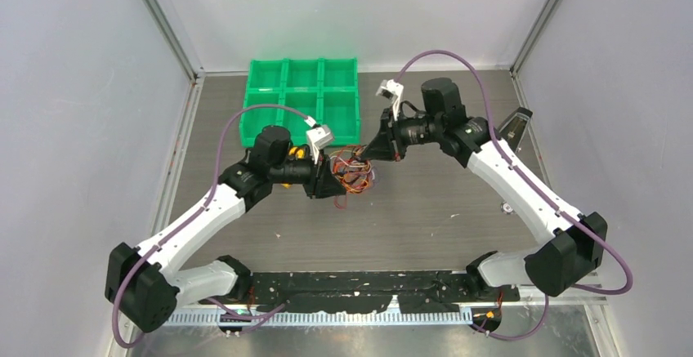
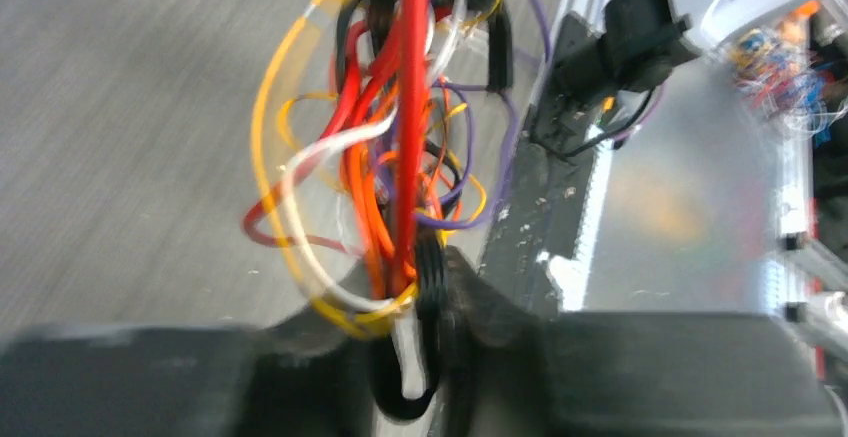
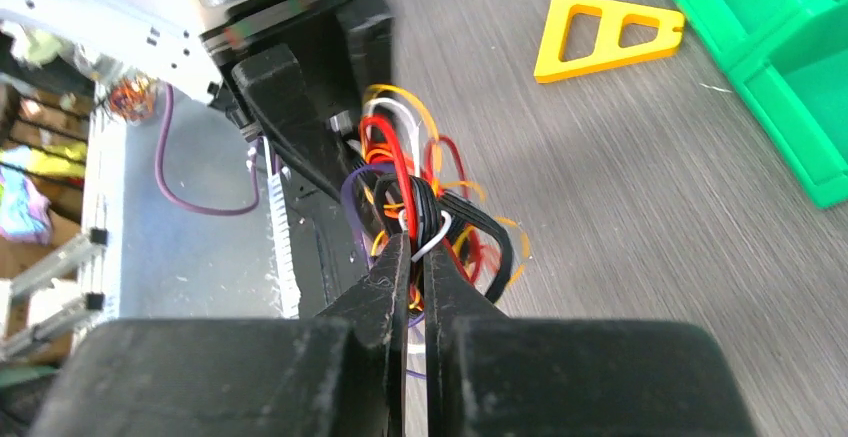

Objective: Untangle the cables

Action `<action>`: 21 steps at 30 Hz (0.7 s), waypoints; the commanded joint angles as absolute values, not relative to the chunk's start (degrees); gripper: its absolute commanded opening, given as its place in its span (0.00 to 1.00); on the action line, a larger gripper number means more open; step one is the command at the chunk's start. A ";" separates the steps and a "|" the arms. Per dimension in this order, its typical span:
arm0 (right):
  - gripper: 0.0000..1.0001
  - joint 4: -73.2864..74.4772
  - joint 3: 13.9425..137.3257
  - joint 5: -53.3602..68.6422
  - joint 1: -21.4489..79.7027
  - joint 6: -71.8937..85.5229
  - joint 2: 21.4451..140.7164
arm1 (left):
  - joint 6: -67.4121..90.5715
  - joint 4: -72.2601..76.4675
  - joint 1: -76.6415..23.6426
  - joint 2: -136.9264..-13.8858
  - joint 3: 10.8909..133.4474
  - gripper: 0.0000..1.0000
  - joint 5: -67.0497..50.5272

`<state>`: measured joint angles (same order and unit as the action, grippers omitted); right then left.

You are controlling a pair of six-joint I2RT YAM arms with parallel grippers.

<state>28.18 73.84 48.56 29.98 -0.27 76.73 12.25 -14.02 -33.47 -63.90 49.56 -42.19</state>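
Lab: white enclosure walls (image 1: 73, 87), aluminium frame (image 1: 160, 18).

Left arm (image 1: 204, 214) and right arm (image 1: 515, 177): both extend forward from their bases and bend inward, wrists converging at mid-workspace. Right tool (image 1: 369, 154): fingers (image 3: 385, 287) pressed together, pinching the cables (image 3: 400, 172). Left tool (image 1: 333, 181): jaws partly apart, strands between them; motion blur hides whether they clamp.

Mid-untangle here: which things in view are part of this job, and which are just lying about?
Part of the job:
- the cables, one multicoloured tangle
- right gripper, shut on the cables
- left gripper, strands running between its fingers

Just lying about:
- green tray, behind the tangle
- yellow triangle piece, lying flat near the tray
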 commanded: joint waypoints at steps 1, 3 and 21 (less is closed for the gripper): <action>0.05 22.69 72.44 55.39 22.38 6.72 74.27 | 10.12 -14.61 -31.30 -61.72 50.47 0.02 -45.31; 0.05 25.93 72.07 54.97 16.63 4.16 74.09 | 8.91 -16.09 -28.10 -58.69 47.40 0.00 -46.03; 0.05 38.39 70.92 36.05 -6.02 -10.78 71.65 | -31.28 -52.41 -11.97 -57.78 50.27 0.00 -33.31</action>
<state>38.70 69.73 42.52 -2.02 -6.55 74.22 -19.88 -42.37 -13.80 -55.66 46.35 -39.42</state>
